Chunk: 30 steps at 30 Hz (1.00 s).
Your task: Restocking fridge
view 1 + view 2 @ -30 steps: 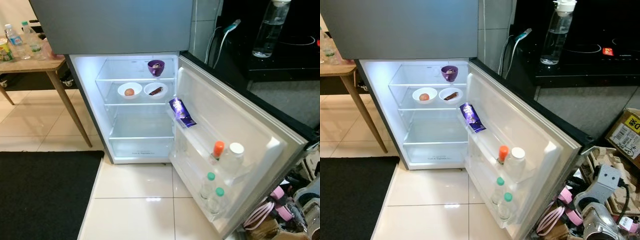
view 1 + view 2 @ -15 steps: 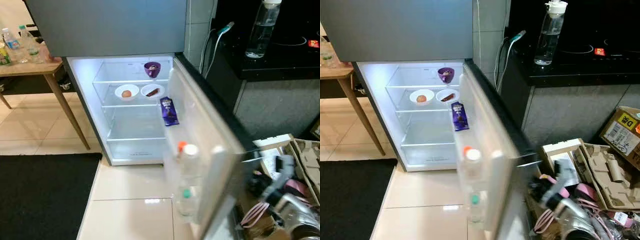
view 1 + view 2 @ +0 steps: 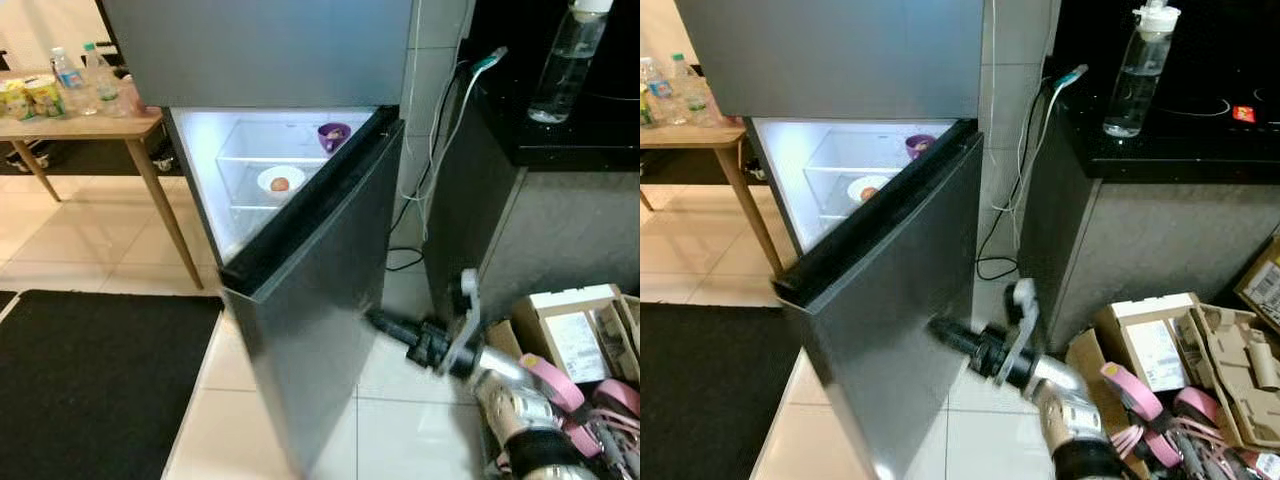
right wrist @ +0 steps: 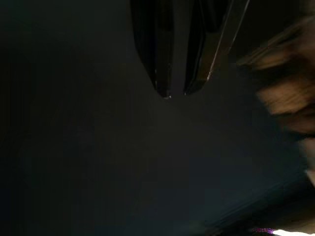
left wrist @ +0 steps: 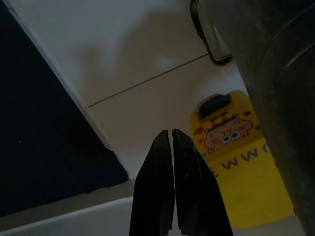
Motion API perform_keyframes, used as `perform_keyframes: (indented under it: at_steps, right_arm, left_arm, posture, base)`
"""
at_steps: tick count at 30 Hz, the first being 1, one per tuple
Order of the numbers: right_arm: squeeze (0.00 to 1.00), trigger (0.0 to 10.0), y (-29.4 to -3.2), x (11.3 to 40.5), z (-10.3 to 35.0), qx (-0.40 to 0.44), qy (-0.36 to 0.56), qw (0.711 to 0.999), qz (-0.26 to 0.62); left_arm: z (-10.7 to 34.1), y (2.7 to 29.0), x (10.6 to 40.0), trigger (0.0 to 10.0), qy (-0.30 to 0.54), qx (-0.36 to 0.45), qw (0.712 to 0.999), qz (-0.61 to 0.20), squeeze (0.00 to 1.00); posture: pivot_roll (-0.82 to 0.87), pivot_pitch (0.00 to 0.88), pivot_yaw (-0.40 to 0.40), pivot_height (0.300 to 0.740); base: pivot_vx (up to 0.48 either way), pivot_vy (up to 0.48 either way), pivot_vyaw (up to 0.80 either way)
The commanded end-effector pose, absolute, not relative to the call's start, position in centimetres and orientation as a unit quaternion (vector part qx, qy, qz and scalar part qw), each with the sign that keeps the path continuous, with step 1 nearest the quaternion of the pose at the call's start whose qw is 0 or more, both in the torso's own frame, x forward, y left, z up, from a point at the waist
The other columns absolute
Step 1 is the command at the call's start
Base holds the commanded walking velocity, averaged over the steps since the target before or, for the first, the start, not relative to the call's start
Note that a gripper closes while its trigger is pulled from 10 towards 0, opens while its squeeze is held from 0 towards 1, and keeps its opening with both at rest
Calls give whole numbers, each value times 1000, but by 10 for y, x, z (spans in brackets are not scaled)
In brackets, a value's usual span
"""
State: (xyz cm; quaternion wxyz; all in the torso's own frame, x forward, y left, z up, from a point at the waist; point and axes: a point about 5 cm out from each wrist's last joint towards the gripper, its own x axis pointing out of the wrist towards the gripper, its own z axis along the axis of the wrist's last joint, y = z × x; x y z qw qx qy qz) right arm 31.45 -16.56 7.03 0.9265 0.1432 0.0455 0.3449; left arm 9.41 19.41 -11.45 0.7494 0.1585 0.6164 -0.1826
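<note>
The grey fridge door (image 3: 320,300) stands partly ajar, leaving a narrow wedge of the lit interior showing. Inside, a purple bowl (image 3: 333,134) sits on the top shelf and a white bowl (image 3: 280,182) with a round fruit sits below it. My right gripper (image 3: 375,318) is shut, its black fingertips (image 3: 940,329) touching the door's outer face low down. In the right wrist view the right gripper (image 4: 174,93) points at a dark surface. My left gripper (image 5: 172,132) hangs shut over the pale tiled floor.
A wooden table (image 3: 90,122) with bottles stands to the left, and a black mat (image 3: 90,380) lies on the floor. A dark counter (image 3: 560,150) with a water bottle (image 3: 568,60) is on the right. Cardboard boxes (image 3: 575,330) and clutter fill the lower right. A yellow cartoon item (image 5: 241,167) lies near my left gripper.
The door has swung from wide open to mostly closed, hiding its bottles and purple packet. My right arm has come into view against the door's outside. The camera has shifted.
</note>
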Motion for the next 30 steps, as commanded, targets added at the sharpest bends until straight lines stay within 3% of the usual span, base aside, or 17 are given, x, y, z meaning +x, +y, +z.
perform_keyframes:
  at_steps: [1,5,11,16,18,19,20,24,30]
  right_arm:
    - [0,10000,-182,310,52,115,88,955,259]
    - [0,10000,-200,301,32,48,160,972,162]
    - [0,10000,-222,279,3,-23,235,970,61]
    - [0,10000,-243,220,-48,-14,375,927,4]
    - [0,10000,-245,210,-53,-11,391,920,2]
    - [0,10000,-248,187,-66,7,422,906,-17]
    - [0,10000,-248,187,-66,7,422,906,-17]
    - [0,10000,-251,142,-86,-27,496,867,-24]
    - [0,10000,-250,114,-97,-38,541,840,-29]
  left_arm:
    - [-114,191,99,10000,607,151,759,-180,0]
    - [-114,190,99,10000,607,151,759,-180,0]
    - [-114,190,99,10000,607,150,759,-180,0]
    - [-114,189,99,10000,607,150,759,-181,0]
    - [-114,189,99,10000,607,150,759,-181,0]
    - [-114,189,98,10000,607,151,759,-181,0]
    - [-114,189,98,10000,607,151,759,-181,0]
    - [-114,190,98,10000,607,152,758,-182,0]
    - [-114,190,99,10000,607,153,758,-182,0]
  posture:
    - [-99,0,14,740]
    - [-97,0,12,740]
    - [-94,0,10,740]
    - [-94,0,11,740]
    - [-94,0,11,740]
    - [-94,0,13,740]
    - [-94,0,13,740]
    - [-92,0,14,740]
    - [-94,0,16,740]
  base:
    - [0,0,0]
    - [0,0,0]
    - [0,0,0]
    - [0,0,0]
    - [0,0,0]
    - [0,0,0]
    - [0,0,0]
    - [0,0,375]
    - [0,0,750]
